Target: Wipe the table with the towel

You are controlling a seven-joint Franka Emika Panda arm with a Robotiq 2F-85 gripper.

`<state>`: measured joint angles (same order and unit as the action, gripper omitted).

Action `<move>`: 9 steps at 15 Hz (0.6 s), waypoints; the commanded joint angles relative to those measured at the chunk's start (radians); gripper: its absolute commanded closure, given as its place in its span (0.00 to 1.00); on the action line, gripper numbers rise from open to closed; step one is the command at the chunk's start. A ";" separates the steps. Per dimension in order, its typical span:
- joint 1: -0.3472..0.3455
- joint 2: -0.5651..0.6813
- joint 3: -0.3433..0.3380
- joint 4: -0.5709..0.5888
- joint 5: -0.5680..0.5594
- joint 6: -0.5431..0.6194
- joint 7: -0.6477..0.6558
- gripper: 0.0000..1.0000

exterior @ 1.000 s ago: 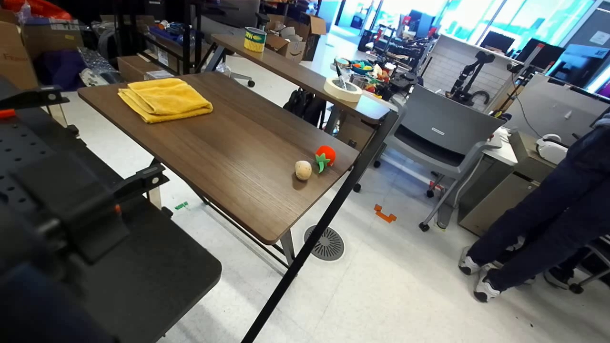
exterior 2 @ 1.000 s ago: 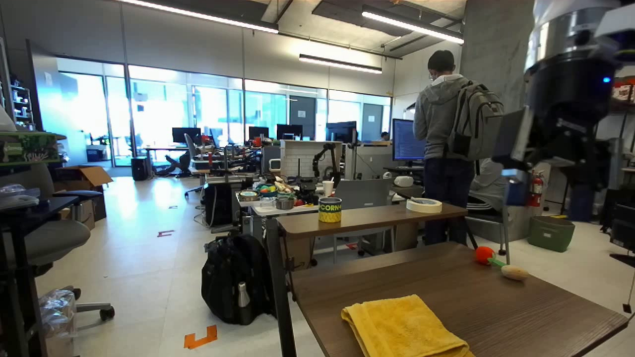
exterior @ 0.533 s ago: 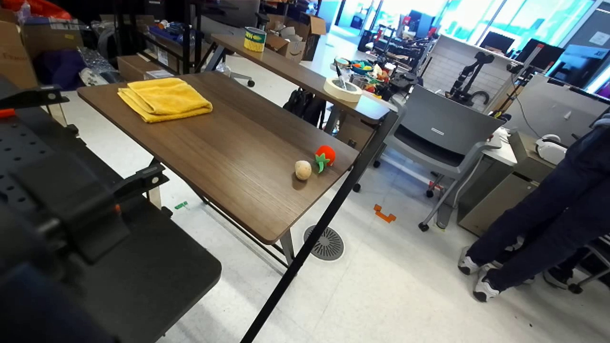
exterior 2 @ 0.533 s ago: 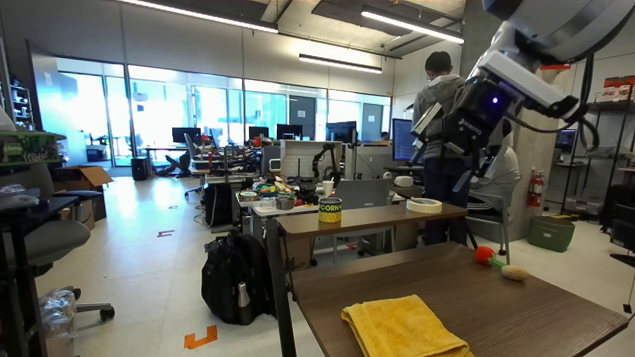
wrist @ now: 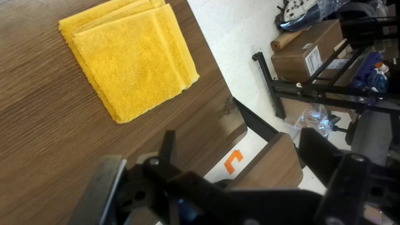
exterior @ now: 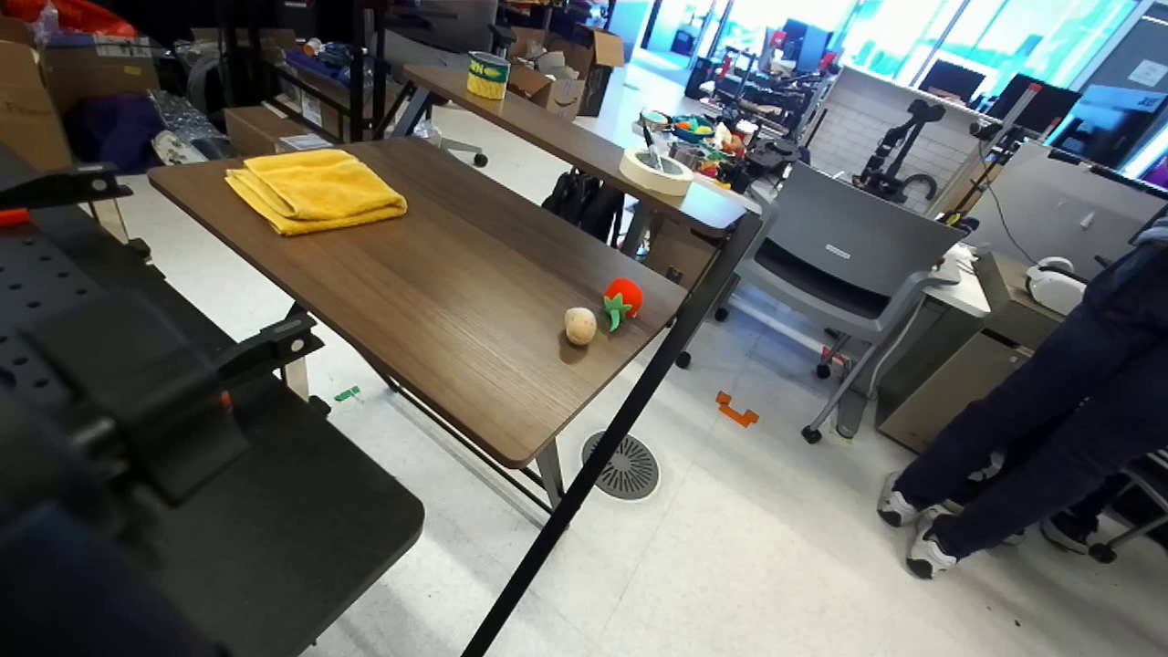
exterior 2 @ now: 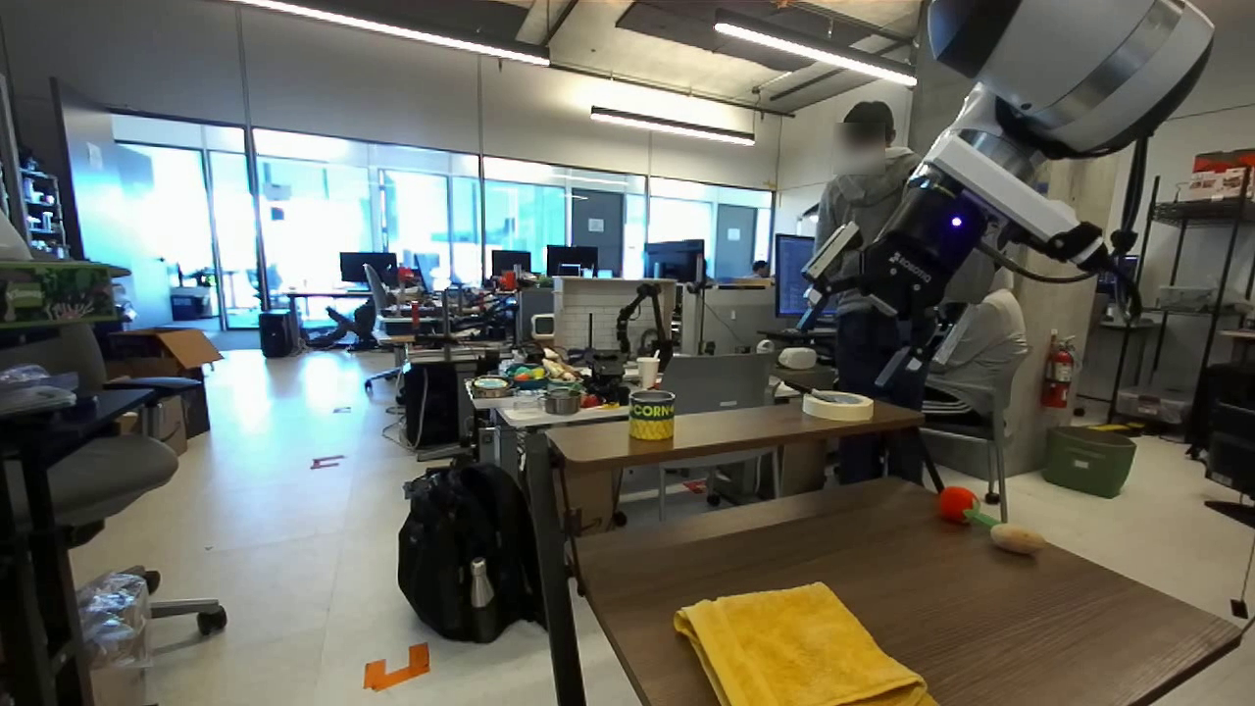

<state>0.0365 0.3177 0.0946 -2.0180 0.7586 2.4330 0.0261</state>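
Observation:
The yellow folded towel (exterior: 315,193) lies flat near one end of the dark brown wood-grain table (exterior: 438,274). Both exterior views show the towel (exterior 2: 799,647) and the table (exterior 2: 1069,608). In the wrist view the towel (wrist: 131,62) lies ahead and to the left of the fingers, on the table (wrist: 62,134). A small dark speckled patch (wrist: 230,105) marks the table near its corner. My gripper (exterior 2: 849,345) is open and empty, tilted, high above the table and apart from the towel. Its spread fingers show in the wrist view (wrist: 239,137).
A red tomato-like toy (exterior: 624,297) and a beige ball (exterior: 580,326) sit at the table's other end. A raised narrow shelf (exterior: 557,128) runs along one side, holding a corn can (exterior: 488,76) and a tape roll (exterior: 657,173). A black post (exterior: 620,420) slants past the corner.
In an exterior view my gripper has moved left from the right edge and tilted, with the arm now visible behind it. The towel and the other table objects have not moved.

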 commanded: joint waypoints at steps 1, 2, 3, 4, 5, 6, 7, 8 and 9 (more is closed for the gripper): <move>0.060 0.009 -0.038 0.006 -0.224 0.088 0.091 0.00; 0.072 0.019 -0.042 0.012 -0.302 0.106 0.119 0.00; 0.087 0.031 -0.042 0.018 -0.382 0.118 0.151 0.00; 0.100 0.046 -0.040 0.025 -0.447 0.133 0.162 0.00; 0.114 0.061 -0.030 0.029 -0.496 0.148 0.159 0.00; 0.124 0.079 -0.026 0.036 -0.543 0.162 0.148 0.00; 0.134 0.100 -0.025 0.049 -0.589 0.172 0.135 0.00; 0.141 0.121 -0.027 0.061 -0.631 0.185 0.118 0.00; 0.141 0.141 -0.026 0.074 -0.665 0.196 0.091 0.00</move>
<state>0.1654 0.3905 0.0733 -2.0010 0.1927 2.5920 0.1638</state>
